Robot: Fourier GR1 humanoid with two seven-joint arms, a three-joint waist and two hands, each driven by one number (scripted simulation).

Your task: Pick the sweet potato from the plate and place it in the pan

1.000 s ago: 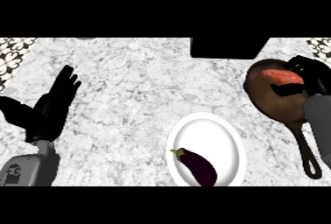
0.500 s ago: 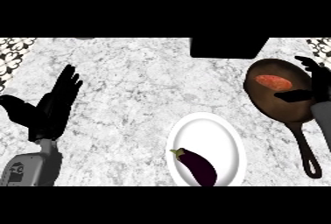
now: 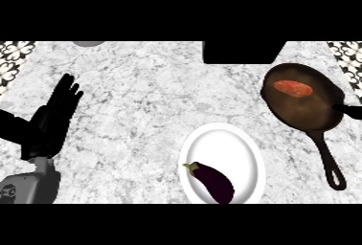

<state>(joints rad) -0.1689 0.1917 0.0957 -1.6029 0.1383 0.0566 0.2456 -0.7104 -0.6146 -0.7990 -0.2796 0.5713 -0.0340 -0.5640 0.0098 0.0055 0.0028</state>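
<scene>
At the left our left robot hand (image 3: 53, 117) rests with fingers straight, an eggplant (image 3: 212, 181) lies on the plate (image 3: 244, 148), the sweet potato (image 3: 293, 87) sits delivered in the pan (image 3: 304, 112), and we cannot tell our right robot hand's (image 3: 348, 111) state.

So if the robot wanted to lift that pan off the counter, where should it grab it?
Probably by the long handle, which sticks out from the pan toward the robot at the lower right. The right hand, at the pan's right rim, could come from above and curl its fingers round the handle, well away from the sweet potato lying inside.
</scene>
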